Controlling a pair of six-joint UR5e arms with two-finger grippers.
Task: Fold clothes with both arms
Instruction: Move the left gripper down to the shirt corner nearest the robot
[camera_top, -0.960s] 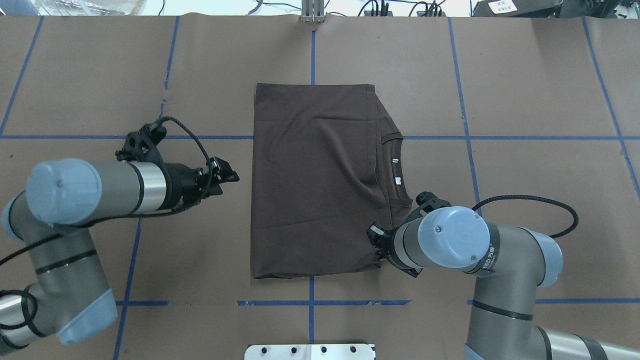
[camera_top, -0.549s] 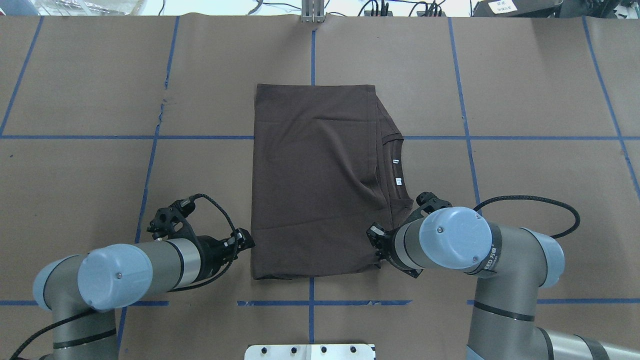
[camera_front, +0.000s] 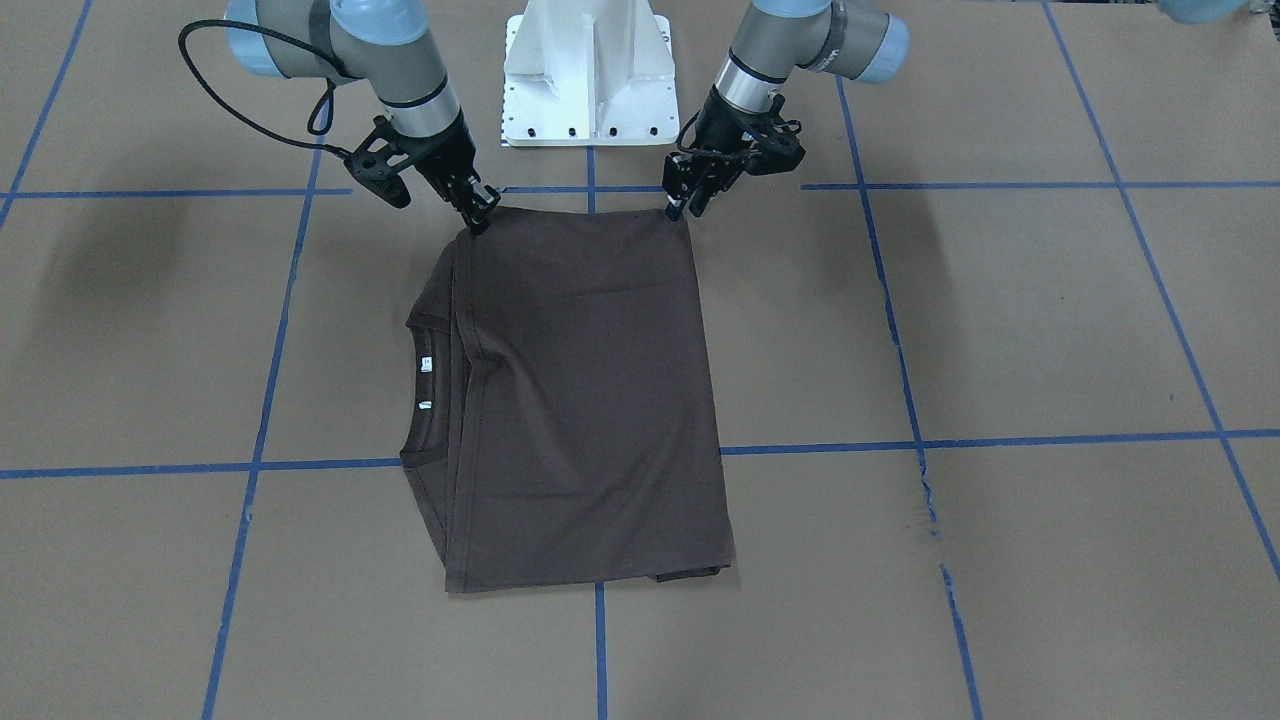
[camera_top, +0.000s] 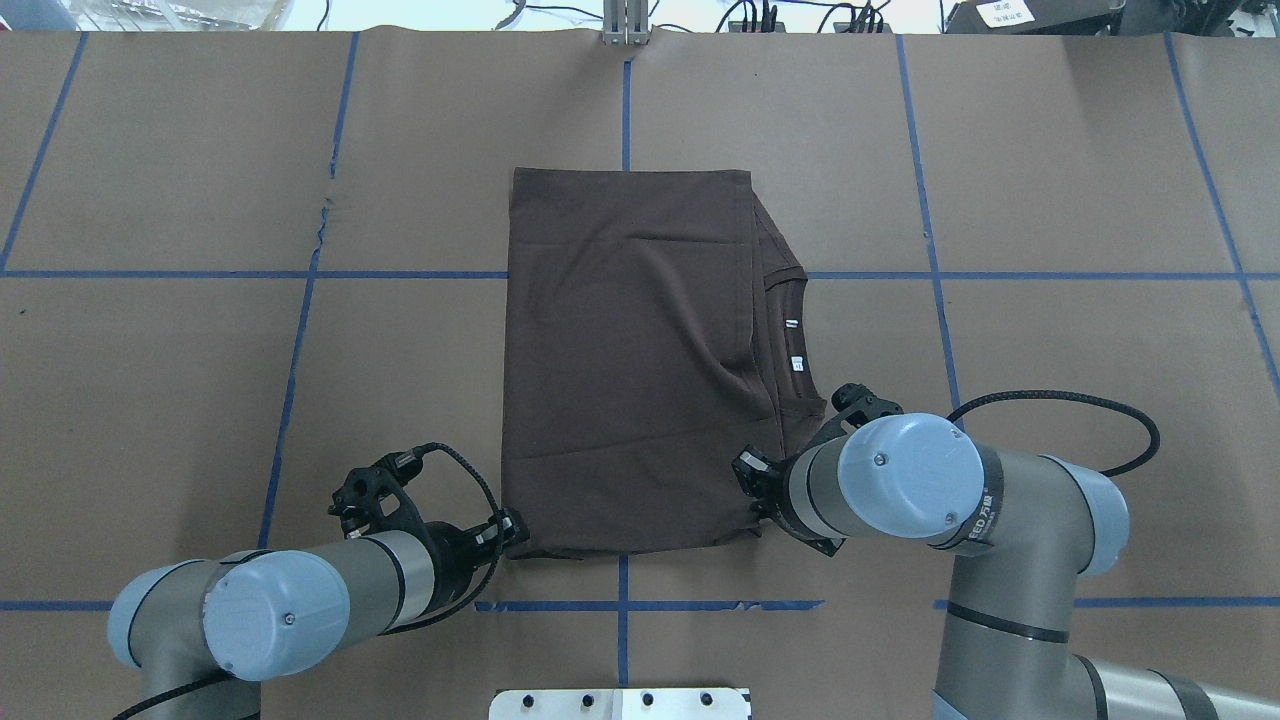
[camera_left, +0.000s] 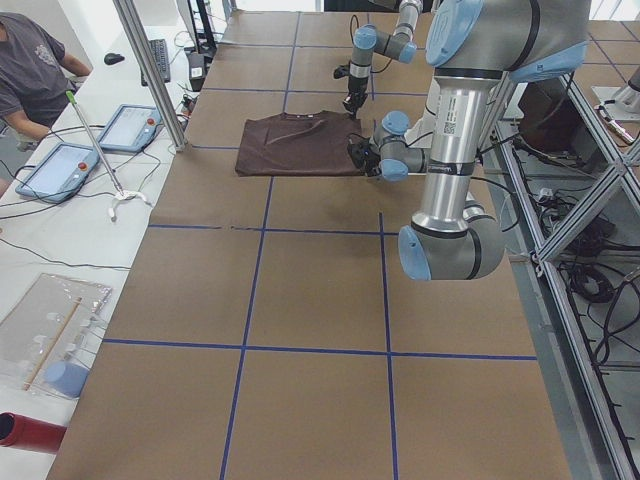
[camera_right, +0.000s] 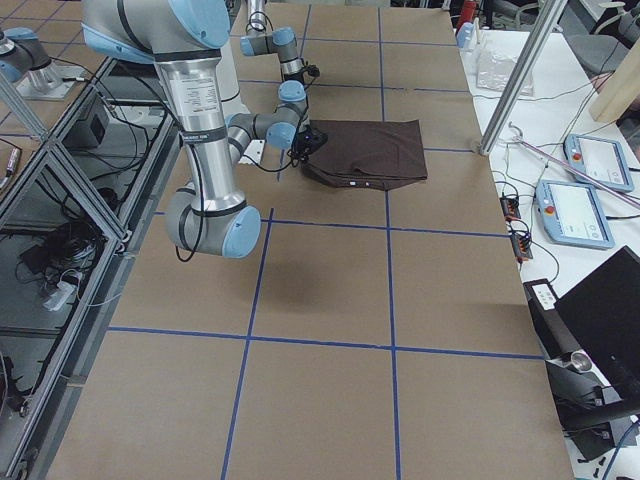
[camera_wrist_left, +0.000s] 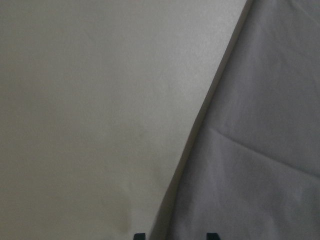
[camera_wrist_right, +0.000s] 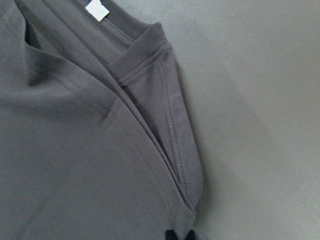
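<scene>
The dark brown T-shirt (camera_top: 620, 350) lies folded into a tall rectangle on the brown table, its ribbed neck and white labels (camera_top: 797, 362) on the robot's right side. My left gripper (camera_top: 515, 530) is low at the shirt's near left corner. In the left wrist view its fingertips (camera_wrist_left: 139, 236) stand apart, astride the shirt's edge (camera_wrist_left: 200, 130), so the left gripper (camera_wrist_left: 175, 236) is open. My right gripper (camera_front: 478, 215) sits at the near right corner. In the right wrist view its tips are close together, the right gripper (camera_wrist_right: 180, 234) shut on the corner of the T-shirt (camera_wrist_right: 75, 165).
The white bolted pedestal (camera_front: 588, 70) stands just behind the shirt's near edge, between the two arms. Blue tape lines (camera_top: 930, 275) grid the table. A black cable loop (camera_top: 1100, 410) hangs off the right wrist. A person (camera_left: 30, 70) and tablets (camera_left: 125, 125) are beyond the far edge.
My left arm has swung back toward the robot's base and come down to the shirt's near left corner. The right arm and the shirt have not moved.
</scene>
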